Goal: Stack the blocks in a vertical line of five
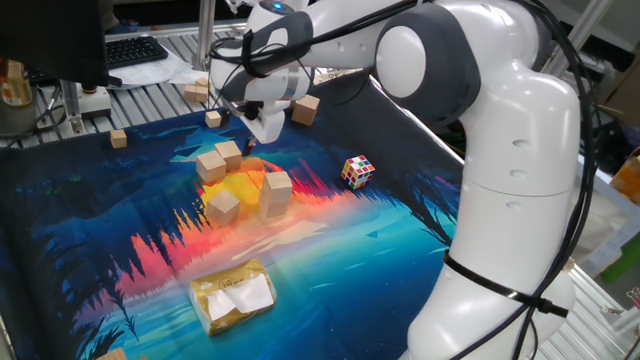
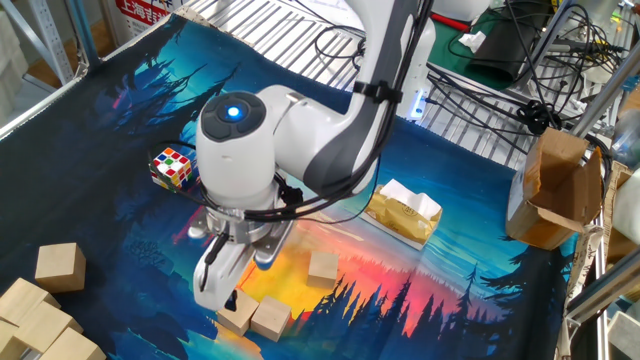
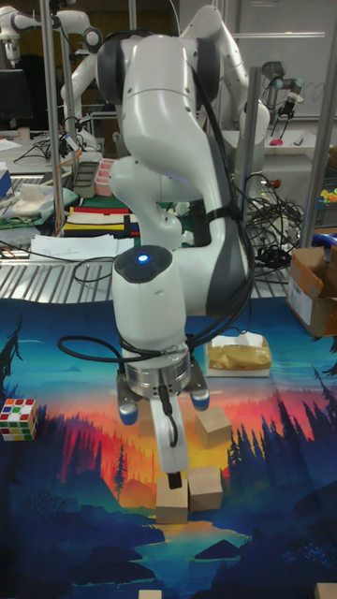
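Four tan blocks lie near the middle of the mat. Two sit side by side [image 1: 209, 166] [image 1: 228, 153]; these show again as a left block [image 2: 237, 312] and a right block [image 2: 270, 317]. A third [image 1: 276, 190] stands beside them, and a fourth [image 1: 222, 206] lies apart. A fifth block [image 1: 305, 109] rests at the mat's far edge. My gripper [image 1: 251, 140] [image 2: 228, 298] points down right over the left block of the pair [image 3: 171, 501]. Its fingers are wide open with nothing between them. Whether they touch the block I cannot tell.
A multicoloured puzzle cube [image 1: 358, 170] sits to one side of the blocks. A yellow packet [image 1: 232, 295] lies near the mat's front. Small tan cubes [image 1: 119, 138] [image 1: 213, 118] lie at the mat's back edge, and larger wooden blocks [image 2: 30, 310] are piled beyond it.
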`<state>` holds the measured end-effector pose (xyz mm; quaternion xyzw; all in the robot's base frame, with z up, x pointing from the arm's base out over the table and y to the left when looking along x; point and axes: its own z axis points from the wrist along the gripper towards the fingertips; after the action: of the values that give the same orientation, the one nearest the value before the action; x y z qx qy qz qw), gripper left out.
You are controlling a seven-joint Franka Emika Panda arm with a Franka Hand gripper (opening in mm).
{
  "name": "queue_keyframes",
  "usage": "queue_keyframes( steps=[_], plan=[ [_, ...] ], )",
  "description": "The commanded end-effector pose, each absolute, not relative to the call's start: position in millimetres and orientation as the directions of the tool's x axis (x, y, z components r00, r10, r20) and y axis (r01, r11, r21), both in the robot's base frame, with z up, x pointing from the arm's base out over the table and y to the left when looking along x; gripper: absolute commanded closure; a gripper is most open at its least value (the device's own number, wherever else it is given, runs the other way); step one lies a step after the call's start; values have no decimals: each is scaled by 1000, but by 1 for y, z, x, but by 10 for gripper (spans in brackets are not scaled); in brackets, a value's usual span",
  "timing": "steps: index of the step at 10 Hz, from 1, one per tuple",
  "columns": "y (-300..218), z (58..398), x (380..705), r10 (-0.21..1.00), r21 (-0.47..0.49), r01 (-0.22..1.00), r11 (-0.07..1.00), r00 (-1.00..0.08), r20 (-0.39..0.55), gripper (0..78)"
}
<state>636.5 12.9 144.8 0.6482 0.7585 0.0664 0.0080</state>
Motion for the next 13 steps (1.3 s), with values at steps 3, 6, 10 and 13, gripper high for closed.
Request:
queue_keyframes(
  steps=[3, 6, 10, 13],
  plan=[
    [17, 138, 645, 983, 137, 978, 157, -167, 70, 1],
    [17, 137, 651, 985, 148, 978, 148, -159, 67, 1],
    [19, 132, 653, 986, 147, 979, 140, -151, 67, 1],
    [19, 122, 657, 988, 142, 980, 138, -147, 56, 1]
  ],
)
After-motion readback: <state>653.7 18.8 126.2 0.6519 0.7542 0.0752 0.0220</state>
